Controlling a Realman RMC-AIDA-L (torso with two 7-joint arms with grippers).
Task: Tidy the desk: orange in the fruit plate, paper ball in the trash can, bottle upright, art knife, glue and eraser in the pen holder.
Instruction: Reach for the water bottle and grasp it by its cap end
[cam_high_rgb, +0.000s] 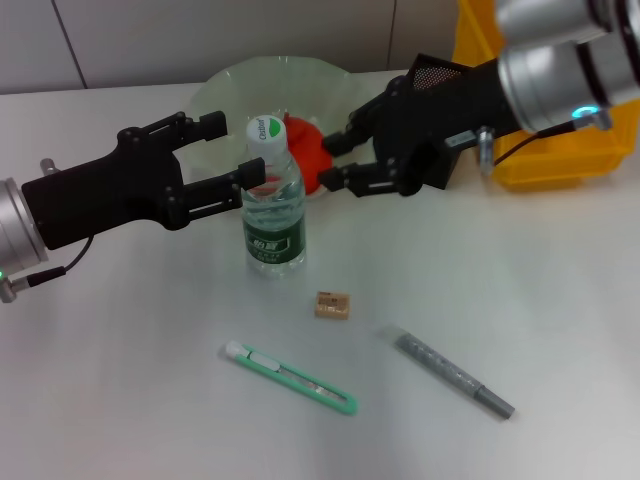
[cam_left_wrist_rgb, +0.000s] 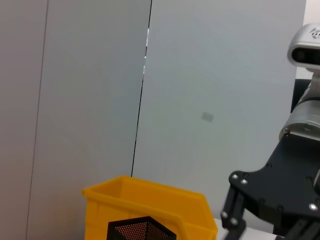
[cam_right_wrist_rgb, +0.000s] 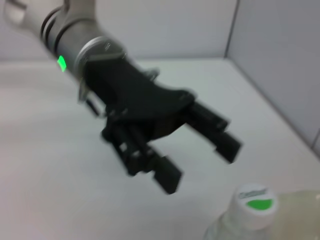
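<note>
A clear water bottle (cam_high_rgb: 273, 205) with a white and green cap stands upright mid-table. My left gripper (cam_high_rgb: 233, 150) is open just left of its neck and cap. In the right wrist view the left gripper (cam_right_wrist_rgb: 200, 167) shows open, apart from the bottle cap (cam_right_wrist_rgb: 255, 200). The red-orange fruit (cam_high_rgb: 303, 148) lies at the front of the pale green plate (cam_high_rgb: 262, 80). My right gripper (cam_high_rgb: 337, 160) is open with its fingertips right beside the fruit. A tan eraser (cam_high_rgb: 332, 305), a green art knife (cam_high_rgb: 290, 378) and a grey glue stick (cam_high_rgb: 455, 375) lie on the table in front. No paper ball shows.
A yellow bin (cam_high_rgb: 560, 150) stands at the back right, with a black mesh pen holder (cam_high_rgb: 437, 70) beside it behind my right arm. The left wrist view shows the bin (cam_left_wrist_rgb: 150, 200), the holder (cam_left_wrist_rgb: 140, 230) and the right arm (cam_left_wrist_rgb: 285, 200).
</note>
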